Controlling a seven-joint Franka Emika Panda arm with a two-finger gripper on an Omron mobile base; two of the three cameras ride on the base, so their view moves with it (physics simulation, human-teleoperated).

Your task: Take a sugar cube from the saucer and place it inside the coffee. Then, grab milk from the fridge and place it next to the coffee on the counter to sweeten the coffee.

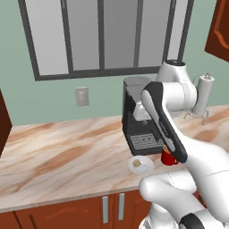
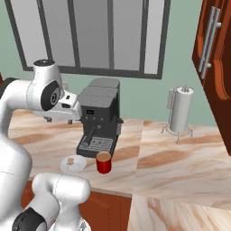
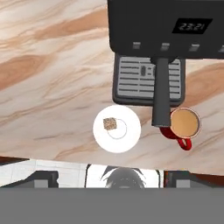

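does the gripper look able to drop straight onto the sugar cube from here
Probably yes. The cube lies alone on the saucer, nothing over it. The hand view looks down on it from above, jaws open. The coffee and the coffee machine stand off to the side.

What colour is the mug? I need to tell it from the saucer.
Red, with brown coffee inside; the mug shows best in the right base view.

Saucer point(image 2: 73, 165) sitting on counter point(image 2: 180, 162) before coffee machine point(image 2: 100, 118), sugar cube point(image 3: 110, 124) lying on it; mug point(image 2: 103, 162) standing just right; paper towel holder point(image 2: 181, 113) standing farther right
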